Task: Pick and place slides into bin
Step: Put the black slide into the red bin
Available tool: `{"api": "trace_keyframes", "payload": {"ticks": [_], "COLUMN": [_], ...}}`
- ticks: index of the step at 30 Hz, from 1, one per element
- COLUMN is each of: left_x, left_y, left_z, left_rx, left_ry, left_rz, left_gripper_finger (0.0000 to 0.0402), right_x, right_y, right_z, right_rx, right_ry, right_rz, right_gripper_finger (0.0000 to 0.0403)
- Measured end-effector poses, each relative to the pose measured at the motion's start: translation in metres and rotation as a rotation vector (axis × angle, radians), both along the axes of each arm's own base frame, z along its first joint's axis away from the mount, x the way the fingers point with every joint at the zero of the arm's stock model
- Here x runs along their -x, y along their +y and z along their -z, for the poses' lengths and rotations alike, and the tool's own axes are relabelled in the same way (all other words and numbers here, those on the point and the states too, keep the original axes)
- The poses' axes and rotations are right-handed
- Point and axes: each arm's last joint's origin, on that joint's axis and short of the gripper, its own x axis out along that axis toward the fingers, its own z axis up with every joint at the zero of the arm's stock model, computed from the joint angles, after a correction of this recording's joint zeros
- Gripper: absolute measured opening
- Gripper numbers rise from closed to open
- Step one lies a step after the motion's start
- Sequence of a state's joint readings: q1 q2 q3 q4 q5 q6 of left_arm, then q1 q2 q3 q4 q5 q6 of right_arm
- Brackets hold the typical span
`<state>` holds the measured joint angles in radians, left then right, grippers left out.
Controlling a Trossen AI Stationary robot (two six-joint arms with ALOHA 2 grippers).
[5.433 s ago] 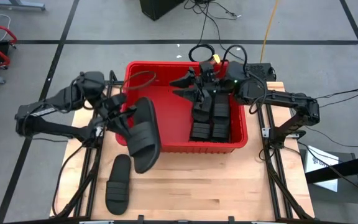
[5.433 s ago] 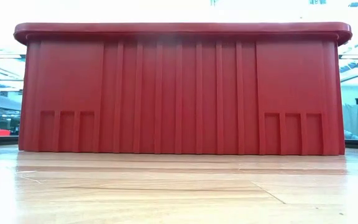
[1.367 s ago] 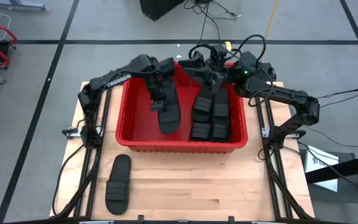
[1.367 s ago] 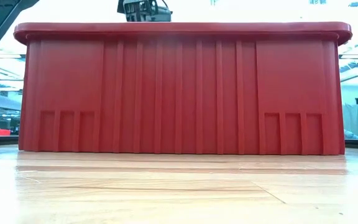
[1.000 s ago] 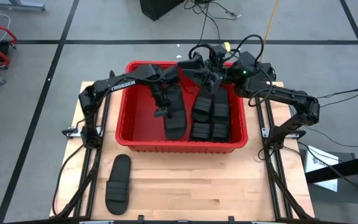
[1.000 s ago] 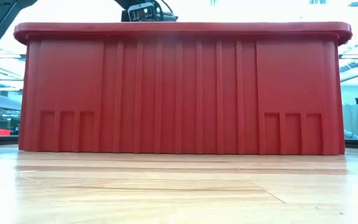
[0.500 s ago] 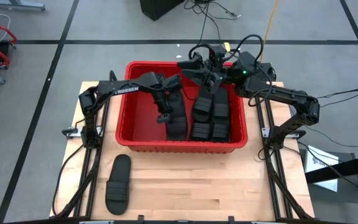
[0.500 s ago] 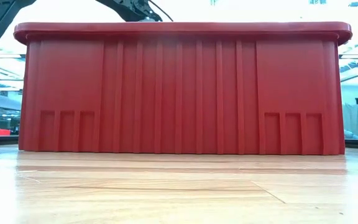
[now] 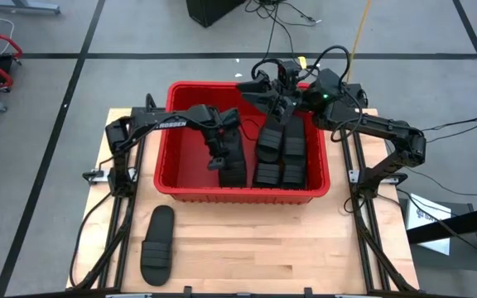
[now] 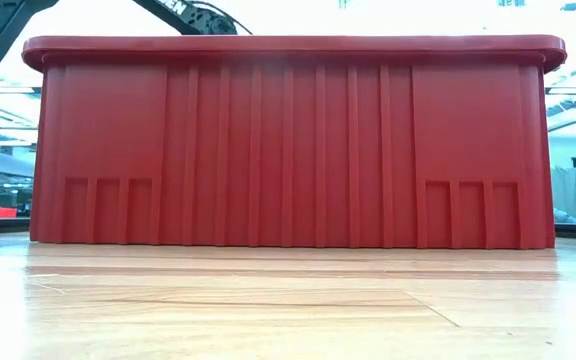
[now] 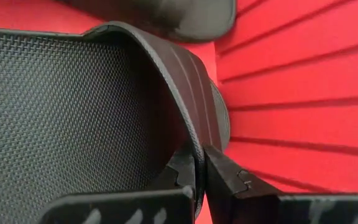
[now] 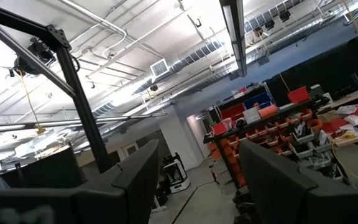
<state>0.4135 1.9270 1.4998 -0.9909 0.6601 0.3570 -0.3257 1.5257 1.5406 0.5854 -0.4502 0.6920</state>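
Note:
The red bin (image 9: 172, 141) stands mid-table; its near wall (image 10: 288, 140) fills the low view. My left gripper (image 9: 220, 157) reaches down inside the bin and is shut on a black slide (image 9: 233, 163). In the left wrist view the slide's textured sole (image 11: 61, 112) and ribbed strap (image 11: 188, 74) show close up. Several slides (image 9: 280, 153) lie stacked in the bin's right half. One slide (image 9: 157, 242) lies flat on the table in front of the bin, to the left. My right gripper (image 9: 259, 89) is open and empty above the bin's far rim. My left gripper pinches the edge of the slide's strap (image 11: 199, 146), one finger under the strap on the sole side and one on the strap's outer face. The fingers come from above, slanting down into the bin. The slide hangs low in the bin; whether it touches the floor I cannot tell.
The bin's left half shows bare red floor (image 9: 185, 157). Bare wood table (image 9: 263, 248) lies in front of the bin. Cables and a dark box lie on the floor beyond the table's far edge. My right wrist view shows only the room between the open fingers (image 12: 135, 180).
My left gripper has gone down into the bin and a little toward the near edge, carrying the slide with it. In the low view it has sunk behind the bin's rim. It stays shut on the slide. My right gripper has kept still.

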Motion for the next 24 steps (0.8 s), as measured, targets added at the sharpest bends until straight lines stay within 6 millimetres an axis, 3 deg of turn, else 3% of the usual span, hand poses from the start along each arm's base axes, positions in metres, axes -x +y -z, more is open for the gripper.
{"api": "trace_keyframes", "payload": {"ticks": [5,14,24], "left_x": [-0.003,-0.019,-0.022], "left_y": [-0.009,-0.030,-0.030], "left_z": [0.013,0.013,0.013], "left_rx": [-0.004,-0.021,-0.047], "left_ry": [-0.032,-0.128,-0.111], "left_rz": [0.023,0.074,0.020], "left_gripper_finger": [0.0007,0.0007,0.0007], "right_x": [-0.001,-0.003,-0.003], "right_y": [0.003,0.002,0.004], "right_z": [0.000,0.003,0.003], "right_rx": [0.003,-0.016,-0.015], "right_ry": [0.005,0.040,0.035], "right_rz": [-0.006,-0.007,-0.012], "right_gripper_finger": [0.0210,0.0210,0.0210]}}
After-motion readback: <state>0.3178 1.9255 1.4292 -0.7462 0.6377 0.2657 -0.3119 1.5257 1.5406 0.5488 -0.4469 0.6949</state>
